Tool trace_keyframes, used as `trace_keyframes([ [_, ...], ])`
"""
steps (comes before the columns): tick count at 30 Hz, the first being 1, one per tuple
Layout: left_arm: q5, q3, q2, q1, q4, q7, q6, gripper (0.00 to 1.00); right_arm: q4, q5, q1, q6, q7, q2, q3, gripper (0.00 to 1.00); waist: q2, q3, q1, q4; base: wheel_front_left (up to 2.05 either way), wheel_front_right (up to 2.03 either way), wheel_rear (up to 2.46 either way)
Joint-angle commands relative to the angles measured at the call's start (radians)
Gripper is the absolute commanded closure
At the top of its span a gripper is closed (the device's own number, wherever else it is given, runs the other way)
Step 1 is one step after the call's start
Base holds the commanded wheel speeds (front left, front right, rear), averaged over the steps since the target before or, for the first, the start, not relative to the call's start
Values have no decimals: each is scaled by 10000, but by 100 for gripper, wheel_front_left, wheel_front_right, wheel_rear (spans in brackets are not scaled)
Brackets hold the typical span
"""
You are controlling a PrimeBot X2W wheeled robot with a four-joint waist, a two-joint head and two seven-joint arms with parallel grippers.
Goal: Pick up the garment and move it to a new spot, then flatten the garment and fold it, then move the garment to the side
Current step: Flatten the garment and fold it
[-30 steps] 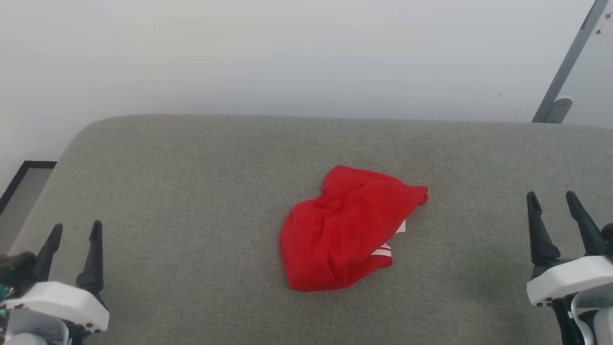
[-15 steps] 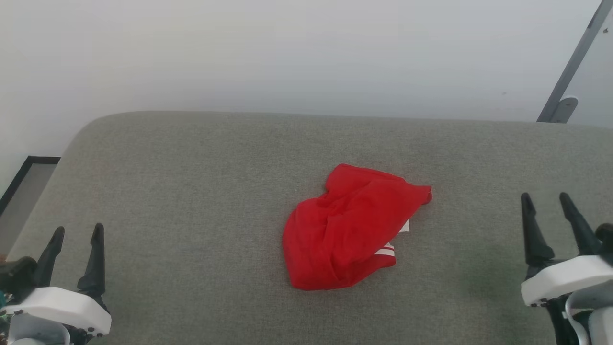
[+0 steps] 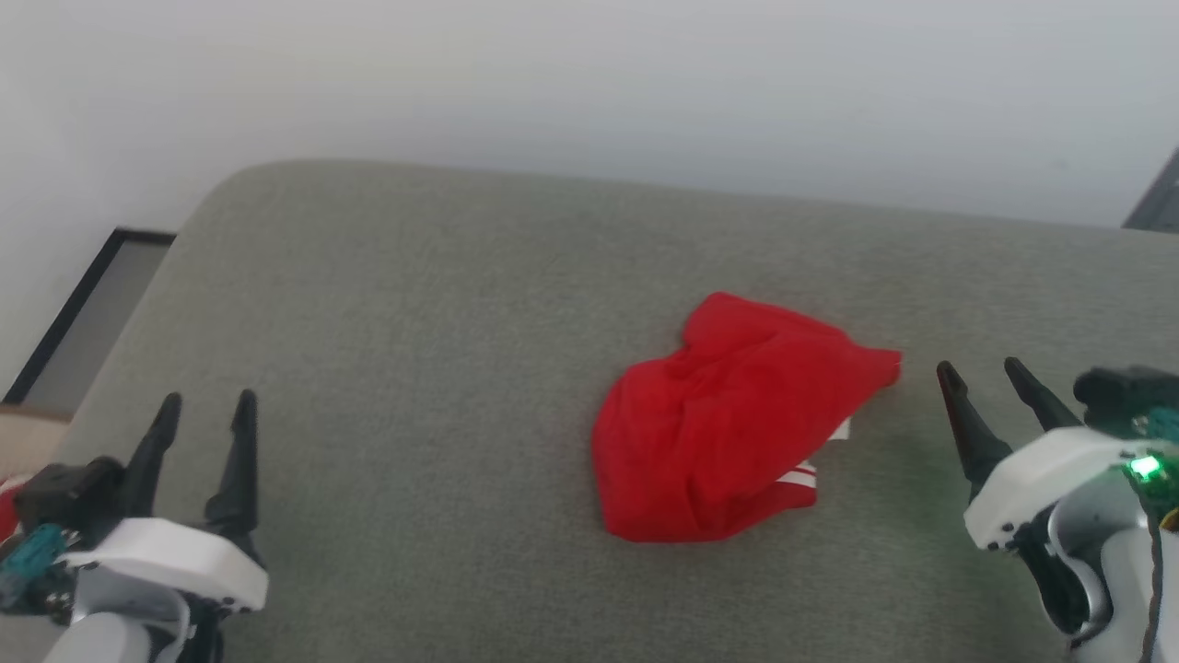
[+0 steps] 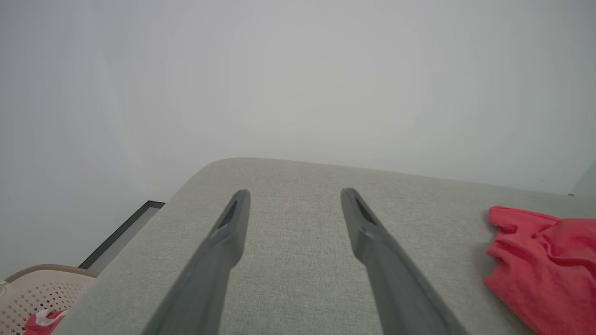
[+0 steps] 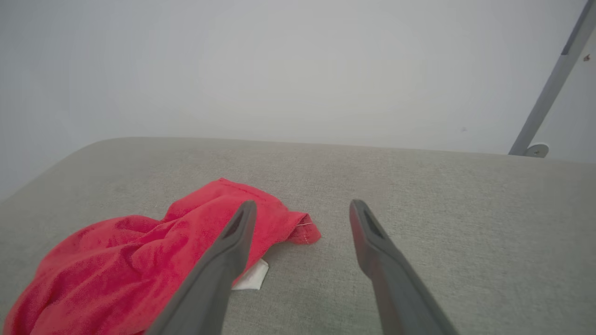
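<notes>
Red garment [image 3: 728, 424] lies crumpled near the right pincer [image 3: 978, 366], far from the left pincer [image 3: 209, 396]; both gape wide.

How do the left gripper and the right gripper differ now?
The right gripper is close beside the garment's right corner; the left gripper is far from it. The right gripper's fingers lean toward the garment in the head view; the left gripper's point almost straight up that view. A green light glows on the right wrist, not on the left. Both are open and hold nothing.
</notes>
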Motion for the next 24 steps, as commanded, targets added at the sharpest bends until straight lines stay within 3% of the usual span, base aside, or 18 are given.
trace_keyframes([
  [1,146,-50,-85,-158,-16,4,-11,0,102,34,-171,-3,150,-66,91,0,1,290,0,283,0,0,0],
  [16,301,-653,-857,-1267,498,-85,-313,0,2191,206,-2000,-3,2574,-514,804,0,1,1435,0,1268,0,0,0],
  [18,306,-676,-928,-1348,593,-91,-356,0,2412,80,-2141,-3,2806,-547,864,52,1,1464,0,1312,0,0,0],
  [19,299,-683,-963,-1392,625,-97,-386,0,2477,41,-2229,-3,2829,-538,877,100,1,1476,0,1332,0,0,0],
  [24,225,-638,-1069,-1438,830,-120,-509,0,2503,-240,-2472,-5,2892,-551,889,100,1,1479,0,1382,0,0,0],
])
